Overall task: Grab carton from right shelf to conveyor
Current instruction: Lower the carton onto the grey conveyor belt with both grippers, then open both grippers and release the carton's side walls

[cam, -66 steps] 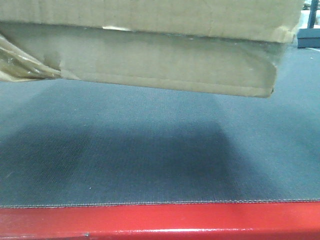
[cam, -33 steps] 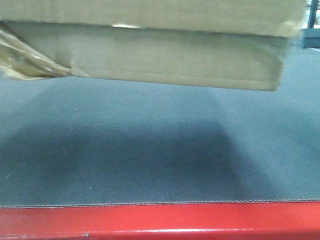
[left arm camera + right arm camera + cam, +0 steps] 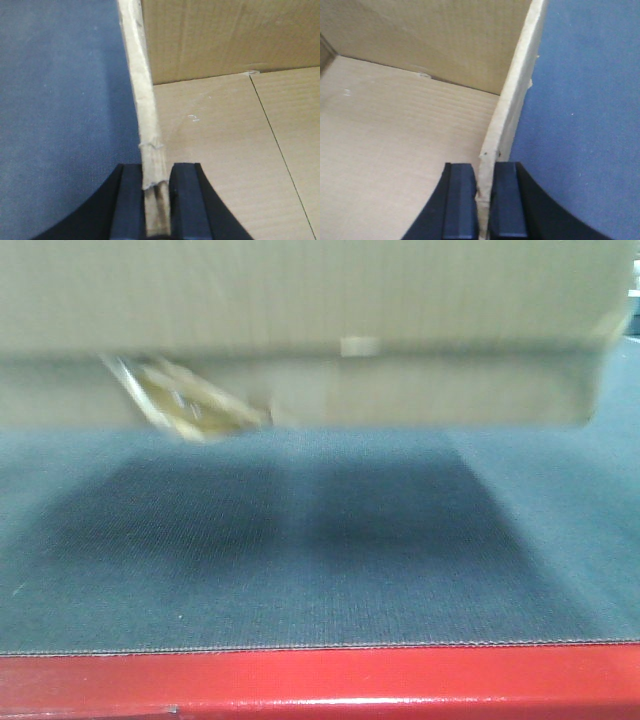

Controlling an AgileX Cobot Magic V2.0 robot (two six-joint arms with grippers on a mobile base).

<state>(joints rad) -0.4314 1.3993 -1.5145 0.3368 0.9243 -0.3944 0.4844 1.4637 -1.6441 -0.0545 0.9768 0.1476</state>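
left tool: clamping narrow on the carton's left side wall, one finger going inside the box, one outside, torn rim sitting between them.
right tool: doing the same, pinching the right side wall at its top rim, jaws nearly closed with only the board between.
carton: hanging between the two tools, open top facing them, looking empty inside; its base is reaching below both tools and throwing a shadow on the belt. Front view is blurring, so I cannot tell if the base is touching.
conveyor: lying under both tools, showing outboard of each wall; red edge running along the near side.
tape strip: dangling ragged at the lower flap.
handling: probably going light since it looks empty, but wide; corrugated board is stiff across the flutes yet bending and crushing at a thin pinched rim.
hold point: opposite walls at mid-length, as both tools are doing, looks like what is keeping it level.
risk: rim tearing or wall bowing if one tool is dropping ahead of the other.
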